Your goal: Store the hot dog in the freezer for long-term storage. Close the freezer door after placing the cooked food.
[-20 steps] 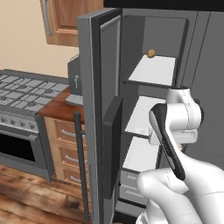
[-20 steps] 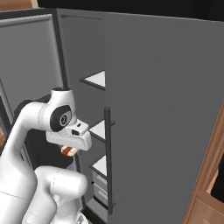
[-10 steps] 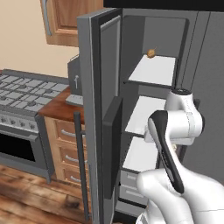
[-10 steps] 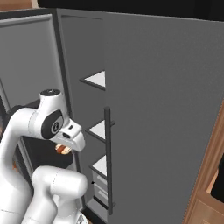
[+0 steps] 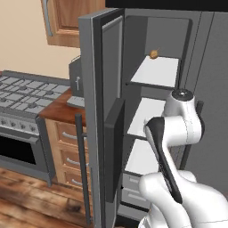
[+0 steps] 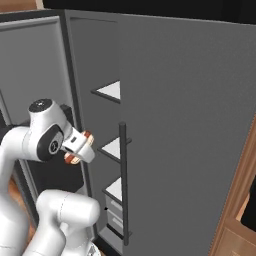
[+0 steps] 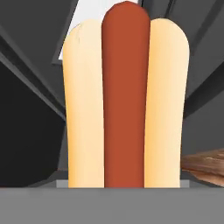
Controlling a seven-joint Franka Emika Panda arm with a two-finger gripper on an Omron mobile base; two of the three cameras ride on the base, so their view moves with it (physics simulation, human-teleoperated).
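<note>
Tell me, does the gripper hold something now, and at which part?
It holds the hot dog. The gripped part is hidden below the frame's edge in the hand view, seemingly around the middle.

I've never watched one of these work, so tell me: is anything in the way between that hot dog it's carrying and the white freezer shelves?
Nothing shows in the way. In the right base view the hot dog hangs by the freezer's opening, open air between it and the middle shelf.

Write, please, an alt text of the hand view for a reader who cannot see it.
A hot dog, a red-brown sausage between two pale tan bun halves, stands lengthwise in the middle of the picture, very close to the camera. Behind it are dark grey freezer walls and a piece of a white shelf. The jaws themselves are hidden.
</note>
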